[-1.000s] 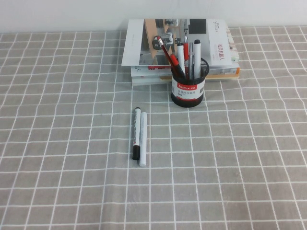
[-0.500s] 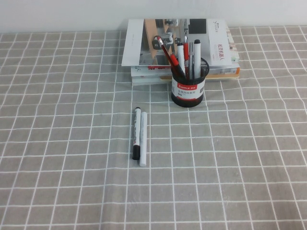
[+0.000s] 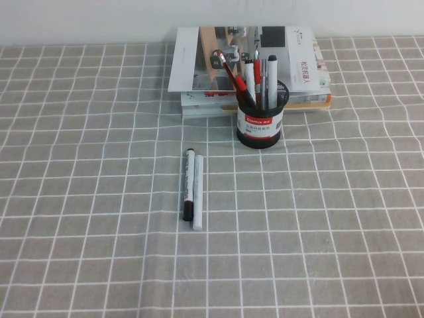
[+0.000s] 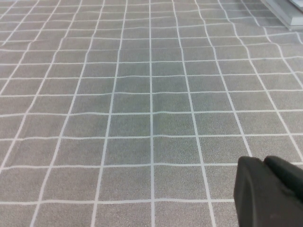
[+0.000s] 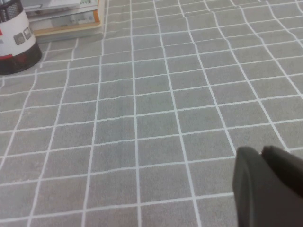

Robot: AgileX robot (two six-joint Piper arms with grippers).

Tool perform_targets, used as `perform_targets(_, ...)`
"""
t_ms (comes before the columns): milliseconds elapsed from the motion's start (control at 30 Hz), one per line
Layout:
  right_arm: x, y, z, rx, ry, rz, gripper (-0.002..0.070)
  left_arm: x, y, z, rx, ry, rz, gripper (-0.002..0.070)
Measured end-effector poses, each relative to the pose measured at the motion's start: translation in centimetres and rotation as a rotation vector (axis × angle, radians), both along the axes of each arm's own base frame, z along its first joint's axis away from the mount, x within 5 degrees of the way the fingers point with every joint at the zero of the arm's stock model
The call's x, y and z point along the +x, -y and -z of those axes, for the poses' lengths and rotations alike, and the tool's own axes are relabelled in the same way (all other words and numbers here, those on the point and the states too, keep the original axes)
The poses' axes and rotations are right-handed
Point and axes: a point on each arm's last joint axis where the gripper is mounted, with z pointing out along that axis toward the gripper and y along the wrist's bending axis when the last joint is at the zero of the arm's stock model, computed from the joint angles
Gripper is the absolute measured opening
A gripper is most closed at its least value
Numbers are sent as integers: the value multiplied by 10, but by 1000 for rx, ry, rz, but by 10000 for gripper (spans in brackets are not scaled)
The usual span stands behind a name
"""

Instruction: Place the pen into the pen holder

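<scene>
The pen (image 3: 230, 73), slim with a red cap and black middle, stands leaning to the left inside the pen holder (image 3: 259, 122), a black mesh cup with a white and red label, among several other pens. The holder also shows in the right wrist view (image 5: 14, 42). Neither arm shows in the high view. My left gripper (image 4: 263, 161) is shut and empty over bare checked cloth. My right gripper (image 5: 261, 152) is shut and empty over the cloth, well away from the holder.
A thick black marker (image 3: 189, 184) and a plain white pen (image 3: 197, 192) lie side by side on the cloth in front of the holder. A stack of books and magazines (image 3: 199, 66) lies behind the holder; its corner shows in the left wrist view (image 4: 289, 9).
</scene>
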Motion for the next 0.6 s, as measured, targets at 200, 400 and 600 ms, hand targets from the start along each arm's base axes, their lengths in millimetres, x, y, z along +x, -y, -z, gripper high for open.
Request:
perform_targets(200,0,0,1,-2,-7,2,-13,0,0,0,0,0,0,-3)
perform_targets(400,0,0,1,2,-7,0,-13,0,0,0,0,0,0,-3)
perform_targets(600,0,0,1,2,-7,0,-12,0,0,0,0,0,0,-3)
